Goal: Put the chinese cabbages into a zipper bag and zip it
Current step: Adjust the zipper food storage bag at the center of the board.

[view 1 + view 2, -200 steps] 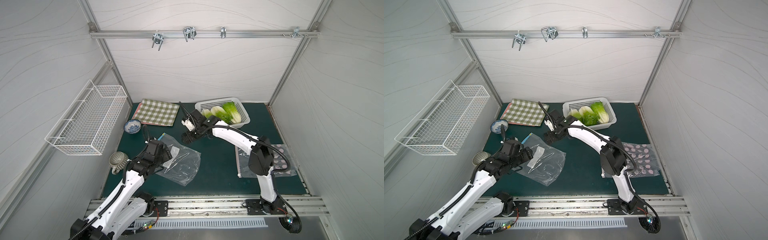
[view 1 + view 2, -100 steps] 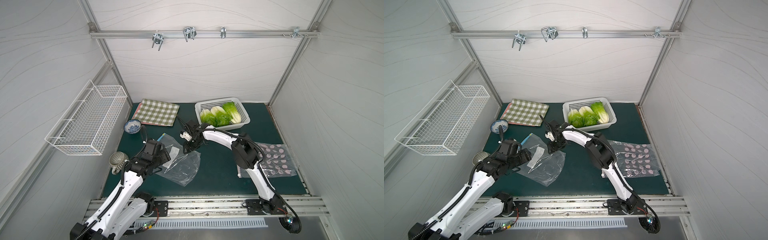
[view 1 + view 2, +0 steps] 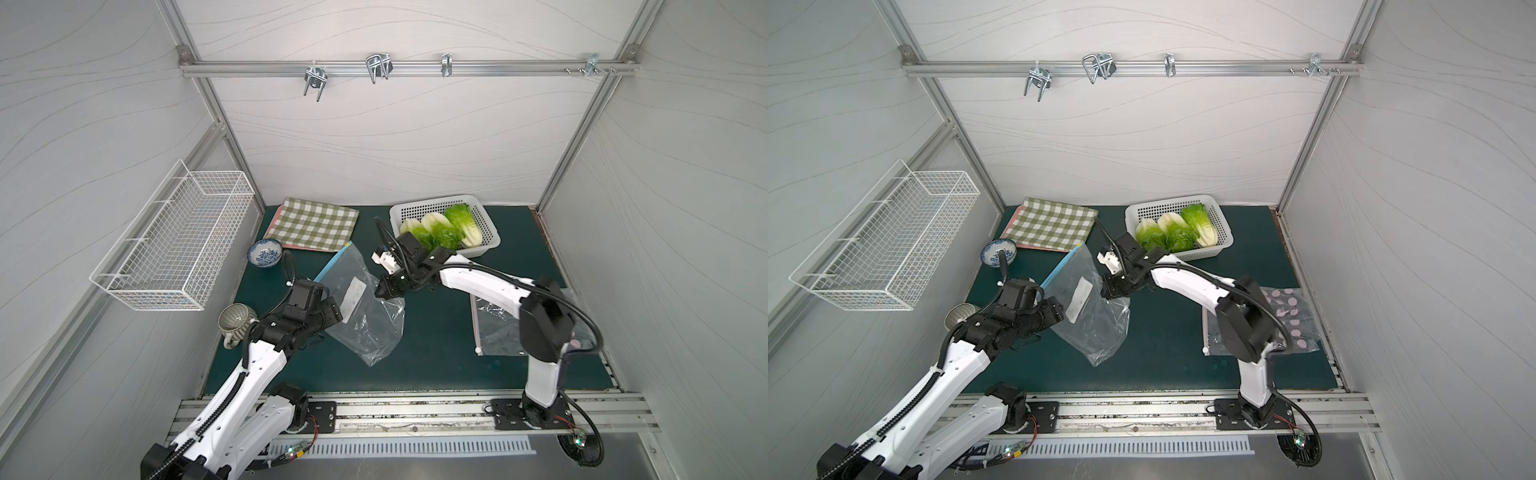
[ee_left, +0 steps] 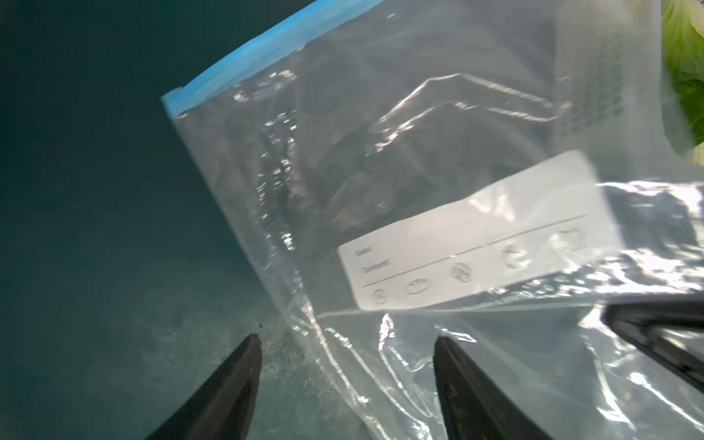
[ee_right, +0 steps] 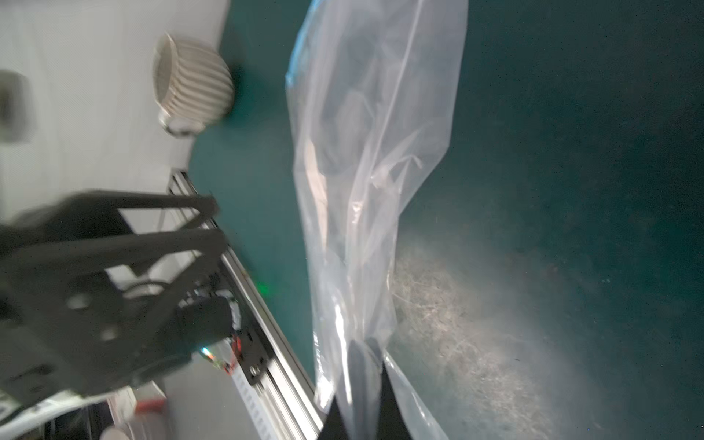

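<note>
So far, nothing is going into the bag. The three chinese cabbages point(image 3: 440, 235) are sitting side by side in the white slotted basket point(image 3: 432, 201) at the far edge of the table point(image 3: 436, 353), toward its far right corner. The zipper bag point(image 3: 365, 316) is lying between the table's left edge and its middle, well apart from them, and is looking empty.

The right gripper point(image 5: 365, 354) is clenching a fold of the film, jaws pressed together with plastic between them, and the sheet is rising there into a crumpled tent. The left gripper point(image 4: 346, 339) is hovering with jaws spread across the bag's side edge, grasping nothing.

As I judge it, opening the mouth, loading all three heads and zipping are all waiting.

The bag is thin, clear, glossy and limp, carrying a blue zip strip point(image 3: 332, 262) and a white label point(image 3: 353, 296). The cabbages are showing cream stalks and crinkled green leaves.
</note>
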`<state>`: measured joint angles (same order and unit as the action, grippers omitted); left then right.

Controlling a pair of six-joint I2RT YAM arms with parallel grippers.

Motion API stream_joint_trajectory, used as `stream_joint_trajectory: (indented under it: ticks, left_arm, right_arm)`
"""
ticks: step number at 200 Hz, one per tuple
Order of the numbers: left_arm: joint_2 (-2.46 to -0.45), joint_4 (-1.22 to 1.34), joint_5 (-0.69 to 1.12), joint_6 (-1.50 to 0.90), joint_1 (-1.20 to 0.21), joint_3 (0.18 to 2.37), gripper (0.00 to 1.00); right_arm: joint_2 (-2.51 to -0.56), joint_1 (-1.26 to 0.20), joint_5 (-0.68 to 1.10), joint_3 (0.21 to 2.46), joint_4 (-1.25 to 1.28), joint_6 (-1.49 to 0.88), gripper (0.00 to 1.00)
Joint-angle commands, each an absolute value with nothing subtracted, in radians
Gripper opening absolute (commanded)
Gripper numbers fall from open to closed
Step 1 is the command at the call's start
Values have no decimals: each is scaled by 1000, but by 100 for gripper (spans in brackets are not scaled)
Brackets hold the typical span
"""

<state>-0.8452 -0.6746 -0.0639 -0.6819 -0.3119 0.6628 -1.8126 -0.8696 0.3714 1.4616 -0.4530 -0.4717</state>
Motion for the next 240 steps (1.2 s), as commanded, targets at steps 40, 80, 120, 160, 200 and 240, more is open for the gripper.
stream_joint_trajectory:
  ticks: [40, 80, 120, 160, 200, 240]
  left_arm:
    - [-900, -518, 56, -716, -307, 662, 77]
    - [-996, -396, 158, -761, -308, 605, 77]
    - [-1065, -353, 178, -747, -310, 613, 75]
    - [-1117, -323, 190, -721, -310, 623, 74]
    - [-1142, -319, 195, -709, -310, 627, 72]
    - [-1150, -337, 204, -707, -310, 639, 71]
  right_arm:
    - [-1442, -815, -51, 917, -26, -1071, 0]
    - [-1426, -917, -252, 845, -179, -1337, 0]
    - [-1481, -943, -156, 912, -297, -1268, 34]
    - [-1453, -772, 83, 940, -363, -865, 65]
    - [-1514, -585, 410, 1089, -435, -543, 90]
    - [-1653, -513, 447, 1225, -451, -455, 92]
